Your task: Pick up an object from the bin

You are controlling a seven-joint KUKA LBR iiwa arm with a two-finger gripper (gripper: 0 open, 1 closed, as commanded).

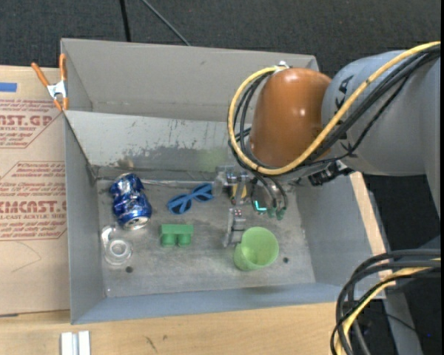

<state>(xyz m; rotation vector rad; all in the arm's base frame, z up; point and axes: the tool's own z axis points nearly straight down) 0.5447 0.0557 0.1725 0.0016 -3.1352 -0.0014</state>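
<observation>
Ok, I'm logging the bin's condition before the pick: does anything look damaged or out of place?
The blue can at the left of the bin looks crushed and dented, its sides buckled. Nothing looks spilled.

The gripper point(234, 235) hangs low over the right half of the grey bin point(163, 128), under the arm's orange cover point(288, 117). Its tip is just at the left rim of a light green cup point(257, 250) lying on the bin floor. Blue sunglasses point(191, 197) lie near, up and to the left. A green block point(176, 234) sits left of the gripper. A crushed blue can point(130, 200) and a clear glass point(118, 248) lie close together at the left.
</observation>
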